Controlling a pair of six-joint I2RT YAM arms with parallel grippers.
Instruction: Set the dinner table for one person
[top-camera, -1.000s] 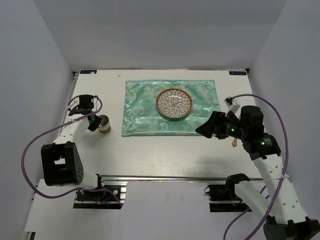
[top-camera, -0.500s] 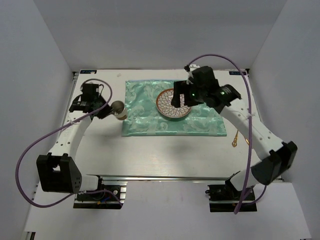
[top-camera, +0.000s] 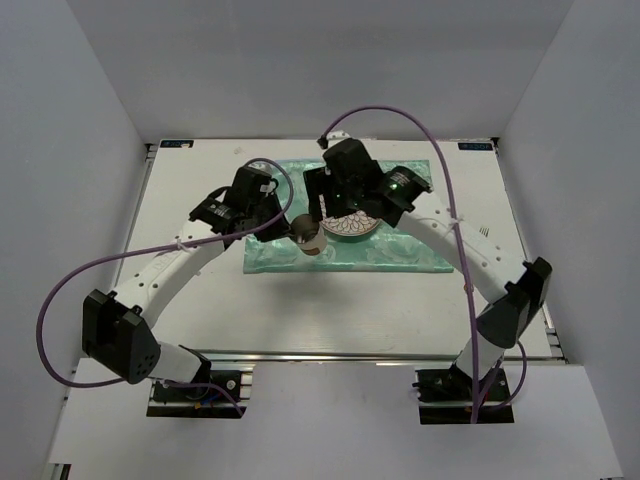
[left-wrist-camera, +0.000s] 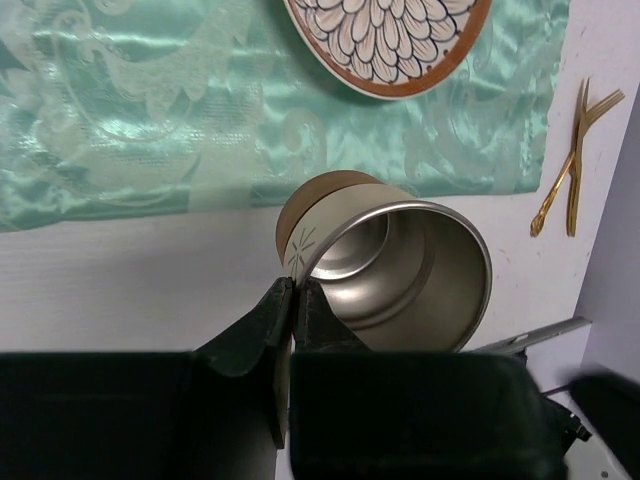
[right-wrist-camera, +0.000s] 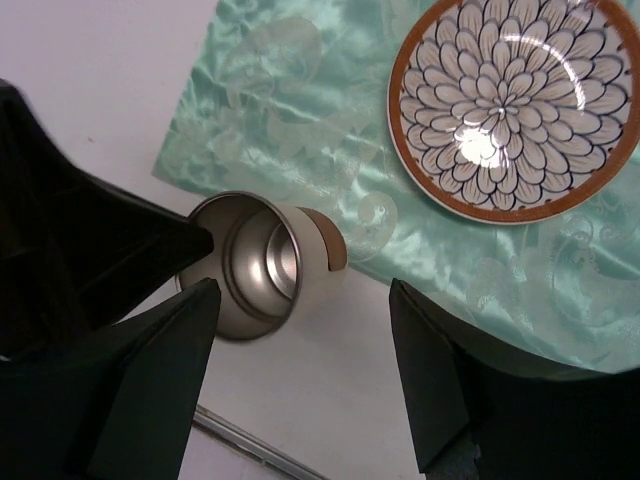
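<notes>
My left gripper (top-camera: 298, 232) is shut on the rim of a cream cup (top-camera: 309, 239) with a brown base and a metal lining. It holds the cup over the near edge of the green mat (top-camera: 400, 250). The left wrist view shows the fingertips (left-wrist-camera: 290, 292) pinching the cup wall (left-wrist-camera: 395, 265). My right gripper (top-camera: 320, 208) is open and empty, just above and beside the cup (right-wrist-camera: 262, 262), its fingers (right-wrist-camera: 150, 380) spread wide. The patterned plate (right-wrist-camera: 510, 105) (top-camera: 352, 226) lies on the mat and is partly hidden under the right arm. The white dinner table (top-camera: 200, 300) lies under it all.
Gold cutlery (left-wrist-camera: 568, 160) lies on the table to the right of the mat; in the top view the right arm hides part of it. A silver rail (top-camera: 350, 355) runs along the near table edge. White walls enclose three sides.
My left arm carried the cup from the table's left side rightward to the mat's near edge. My right arm swung left across the plate to meet the cup.
</notes>
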